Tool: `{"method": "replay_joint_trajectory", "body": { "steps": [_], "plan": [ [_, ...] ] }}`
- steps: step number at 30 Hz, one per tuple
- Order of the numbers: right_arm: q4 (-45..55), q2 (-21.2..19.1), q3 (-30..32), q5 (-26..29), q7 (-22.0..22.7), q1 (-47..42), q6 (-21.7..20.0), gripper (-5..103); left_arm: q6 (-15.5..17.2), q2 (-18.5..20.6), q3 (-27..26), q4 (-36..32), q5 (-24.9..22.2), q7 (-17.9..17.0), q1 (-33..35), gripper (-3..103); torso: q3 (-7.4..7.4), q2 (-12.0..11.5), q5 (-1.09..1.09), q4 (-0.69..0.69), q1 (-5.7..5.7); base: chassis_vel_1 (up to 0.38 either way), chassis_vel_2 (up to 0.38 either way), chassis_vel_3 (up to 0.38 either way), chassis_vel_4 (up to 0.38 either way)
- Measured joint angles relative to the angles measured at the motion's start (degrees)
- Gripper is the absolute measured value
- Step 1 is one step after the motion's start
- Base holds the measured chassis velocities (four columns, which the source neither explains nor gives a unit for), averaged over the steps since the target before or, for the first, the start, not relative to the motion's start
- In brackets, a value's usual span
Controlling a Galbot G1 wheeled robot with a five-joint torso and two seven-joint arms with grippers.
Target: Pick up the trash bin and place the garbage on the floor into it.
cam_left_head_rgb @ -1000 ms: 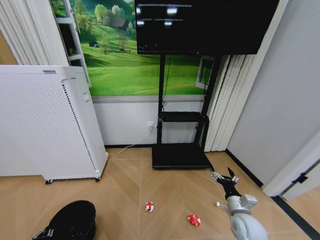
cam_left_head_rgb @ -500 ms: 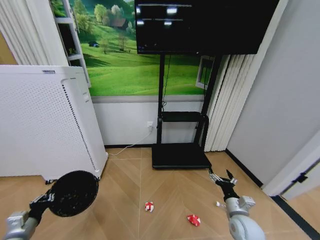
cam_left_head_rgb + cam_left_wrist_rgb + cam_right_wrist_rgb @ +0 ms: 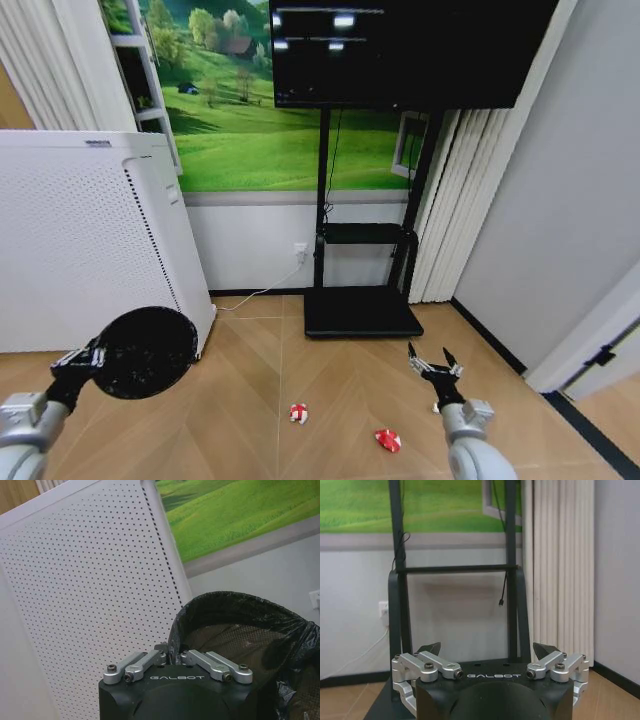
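The left gripper [image 3: 88, 352] was clamped on the rim of the trash bin [image 3: 148, 352], held off the floor in front of the white perforated appliance [image 3: 90, 250]. The bin lay tipped, its long axis slanting down and its mouth facing the camera; its base was hidden behind the mouth. On the floor lay a red-and-white scrap [image 3: 298, 413] and, further right, a red wrapper [image 3: 387, 439]. The right gripper [image 3: 428, 364] hung above the floor with fingers spread apart, empty.

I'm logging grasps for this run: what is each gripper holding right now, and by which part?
The left gripper is shut on the trash bin, pinching its rim with the bin off the floor. The right gripper is open and holds nothing.
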Motion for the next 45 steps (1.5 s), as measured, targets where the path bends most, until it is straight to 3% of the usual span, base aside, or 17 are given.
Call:
{"method": "replay_joint_trajectory", "body": {
  "steps": [11, 22, 37, 38, 45],
  "plan": [
    [-1.3, 0.4, -1.7, -3.8, -1.5, -0.2, 0.4, 100, -1.6, -0.6, -0.7, 2.6, 0.3, 0.8, -0.6, 6, 0.00, 0.0, -0.01, 0.01, -0.01, 0.000, 0.000, 0.000, 0.000],
    [-1.3, 0.3, -1.6, -3.5, -1.6, -0.1, 0.6, 100, -1.7, -0.7, -0.5, 3.0, 0.2, 0.9, -1.0, 6, 0.00, 0.0, 0.00, 0.00, 0.00, 0.050, 0.049, -0.046, -0.051],
    [-1.5, 0.3, -2.0, -1.9, -1.4, 0.3, 2.4, 100, -1.7, -0.7, 0.1, 3.4, 0.1, 0.6, -1.5, 6, 0.00, 0.0, 0.00, 0.03, -0.02, 0.227, 0.223, -0.229, -0.229],
    [-1.5, 0.3, -2.0, -1.9, -1.4, 0.3, 2.4, 100, -1.8, -0.7, 0.2, 3.5, 0.2, 0.6, -1.5, 6, -0.01, 0.0, -0.05, -0.02, -0.02, 0.206, 0.063, -0.180, -0.192],
    [-1.5, -0.1, -2.5, -2.6, -1.1, 0.2, 2.3, 100, -1.8, -1.1, 1.0, 3.5, 0.2, 0.6, -1.2, 6, 0.00, 0.0, 0.00, 0.05, -0.01, 0.076, 0.027, -0.032, -0.056]
  ]
}}
